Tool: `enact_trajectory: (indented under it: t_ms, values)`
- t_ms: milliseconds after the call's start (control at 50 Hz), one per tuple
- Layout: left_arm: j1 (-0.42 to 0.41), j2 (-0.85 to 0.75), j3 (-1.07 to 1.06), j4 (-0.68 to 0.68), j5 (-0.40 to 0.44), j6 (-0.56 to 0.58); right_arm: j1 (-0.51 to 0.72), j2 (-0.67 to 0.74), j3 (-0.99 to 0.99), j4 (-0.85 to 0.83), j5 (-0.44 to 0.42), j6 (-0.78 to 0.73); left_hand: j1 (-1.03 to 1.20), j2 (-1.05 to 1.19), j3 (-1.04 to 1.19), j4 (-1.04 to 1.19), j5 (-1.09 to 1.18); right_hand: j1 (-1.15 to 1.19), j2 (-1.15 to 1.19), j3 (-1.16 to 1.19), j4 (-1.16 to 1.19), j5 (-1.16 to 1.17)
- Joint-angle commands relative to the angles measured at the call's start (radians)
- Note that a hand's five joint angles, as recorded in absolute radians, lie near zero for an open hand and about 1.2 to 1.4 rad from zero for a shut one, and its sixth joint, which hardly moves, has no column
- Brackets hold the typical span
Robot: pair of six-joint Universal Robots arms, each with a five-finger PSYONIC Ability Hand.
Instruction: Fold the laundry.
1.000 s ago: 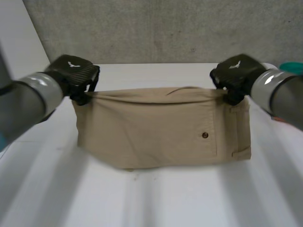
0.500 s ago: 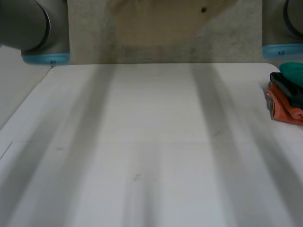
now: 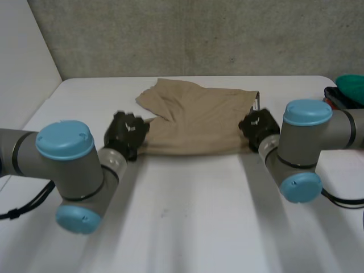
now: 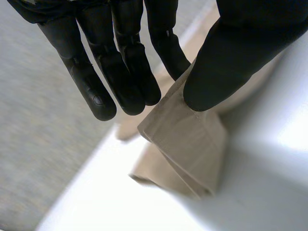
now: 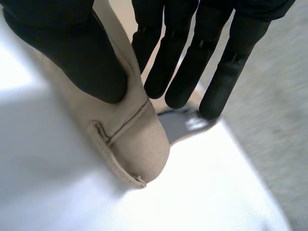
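Note:
Beige shorts (image 3: pixel 199 116) lie spread on the white table (image 3: pixel 193 216), rumpled along their far side. My left hand (image 3: pixel 126 133) is at the near left corner, low over the table. Its thumb and fingers (image 4: pixel 120 62) pinch a folded cloth edge (image 4: pixel 192 144). At the near right corner my right hand (image 3: pixel 259 126) does the same, with the belt-loop end of the shorts (image 5: pixel 134 144) squeezed between thumb (image 5: pixel 72 48) and fingers. The near edge of the cloth runs straight between both hands.
A small pile of teal, dark and orange clothes (image 3: pixel 346 94) sits at the table's right edge. A grey wall stands behind the far table edge. My two forearms reach in over the near half of the table.
A second ago the shorts hung in the air between both hands; they swung up high and now lie on the table farther back, both hands lowered to the near corners.

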Motion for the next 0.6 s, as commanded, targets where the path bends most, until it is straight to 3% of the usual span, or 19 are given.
enact_trajectory:
  t_ms: [20, 200, 340, 440, 600]
  values:
    - [-0.025, 0.151, -0.077, -0.204, -0.065, 0.035, -0.006, -0.127, 0.135, 0.141, -0.004, -0.023, 0.253, 0.196, 0.203, 0.196, 0.235, 0.283, 0.215, 0.203, 0.198, 0.243]
    - [-0.057, 0.331, -0.173, -0.486, -0.083, 0.054, -0.011, -0.287, 0.233, 0.382, -0.004, -0.095, 0.253, 0.196, 0.203, 0.196, 0.235, 0.283, 0.215, 0.203, 0.198, 0.243]
    - [-0.152, 0.374, -0.276, -0.814, -0.076, 0.121, -0.017, -0.429, 0.444, 0.660, 0.001, -0.319, 0.253, 0.196, 0.203, 0.196, 0.235, 0.283, 0.215, 0.203, 0.198, 0.243]
    - [-0.194, 0.404, -0.285, -0.862, -0.076, 0.126, -0.014, -0.479, 0.541, 0.674, -0.014, -0.359, 0.253, 0.196, 0.203, 0.196, 0.235, 0.283, 0.215, 0.203, 0.198, 0.243]
    - [-0.186, 0.403, -0.195, -0.859, -0.077, 0.152, -0.016, -0.499, 0.561, 0.646, -0.022, -0.357, 0.253, 0.196, 0.203, 0.196, 0.235, 0.283, 0.215, 0.203, 0.198, 0.243]
